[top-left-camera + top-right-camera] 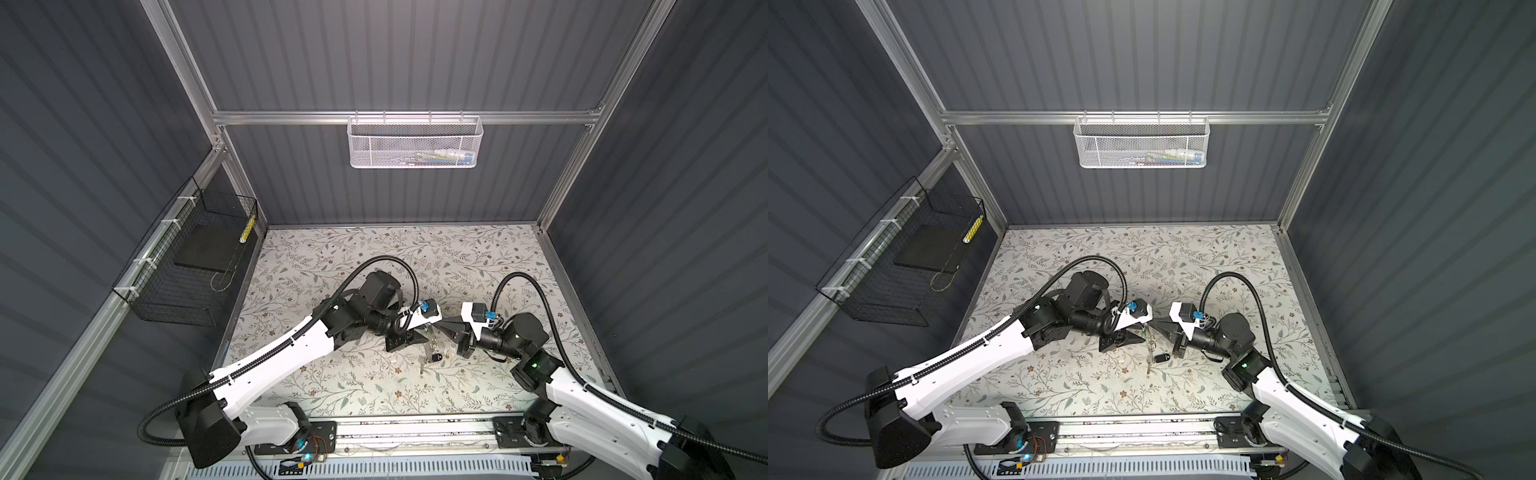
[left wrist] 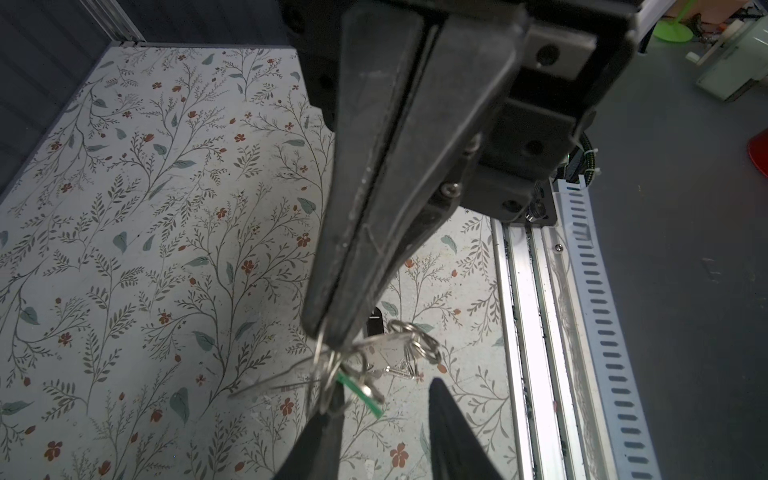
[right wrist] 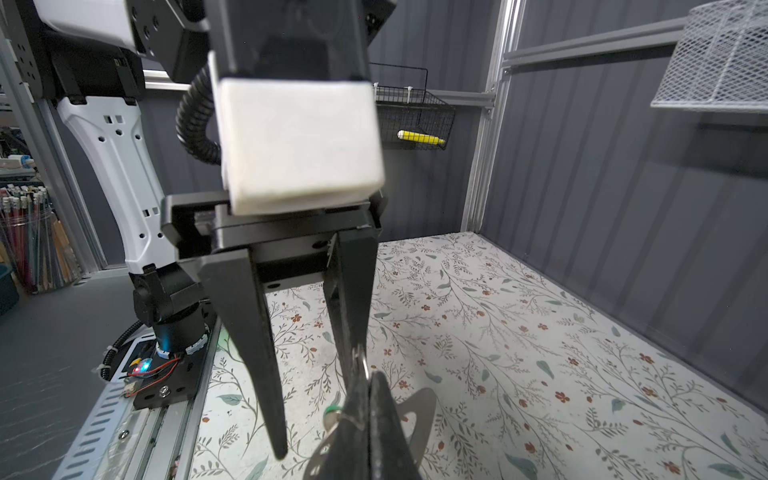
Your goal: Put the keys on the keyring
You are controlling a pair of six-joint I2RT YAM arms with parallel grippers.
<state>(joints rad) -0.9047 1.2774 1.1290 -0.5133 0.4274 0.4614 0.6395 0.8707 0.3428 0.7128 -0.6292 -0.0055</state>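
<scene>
The keyring (image 3: pixel 420 409), thin rings of metal wire, hangs above the floral table, and my right gripper (image 3: pixel 370 379) is shut on it. Small metal rings and silver keys (image 2: pixel 384 353) dangle from it in a bunch, with a green tag (image 2: pixel 359 392) and a black tag (image 2: pixel 374 322). In both top views the bunch hangs between the two grippers, a key lowest. My left gripper (image 2: pixel 382 399) is open, and one of its fingers (image 2: pixel 322 432) touches the rings while the other stands apart. The right gripper (image 2: pixel 328 328) meets it tip to tip.
A white mesh basket (image 1: pixel 415 143) hangs on the back wall. A black wire basket (image 1: pixel 187 266) holding a dark slab and a yellow pen is fixed to the left wall. An aluminium rail (image 1: pixel 415 432) runs along the table's front edge. Both arms' cables arch over the table.
</scene>
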